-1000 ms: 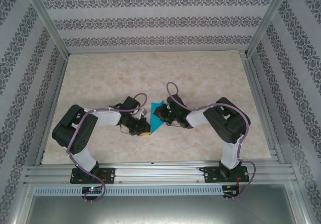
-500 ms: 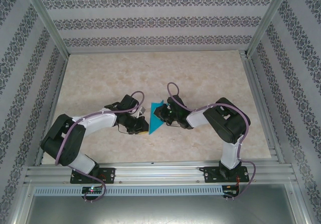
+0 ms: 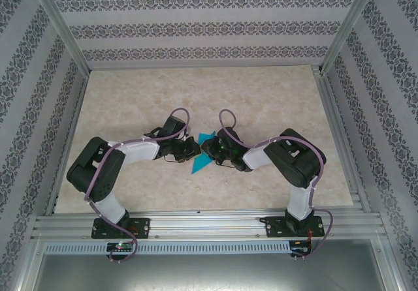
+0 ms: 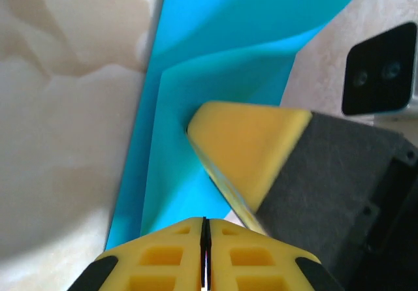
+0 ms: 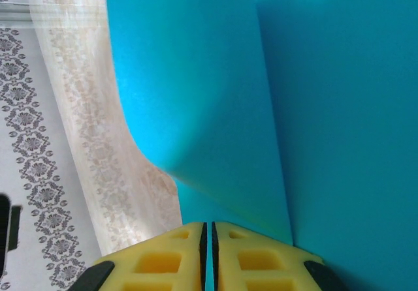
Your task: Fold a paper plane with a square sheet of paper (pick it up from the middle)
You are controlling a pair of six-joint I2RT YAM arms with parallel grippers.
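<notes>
Motion lies with the left gripper (image 3: pixel 193 149), which has swung in beside the right gripper (image 3: pixel 209 149) at the partly folded turquoise-blue square sheet of thin paper (image 3: pixel 198 165), midway across the beige marbled table (image 3: pixel 274 102); likely a crease is being pressed. Both forearms point inward, wrists low. Right jaws pinch the sheet; left jaws are slightly apart, hold unclear

My left claw (image 3: pixel 191 149) and right claw (image 3: pixel 210 149) meet nose to nose mid-way across the table (image 3: pixel 130 95). Folded turquoise paper (image 3: pixel 198 164) between them, pointed end toward my bases.
</notes>
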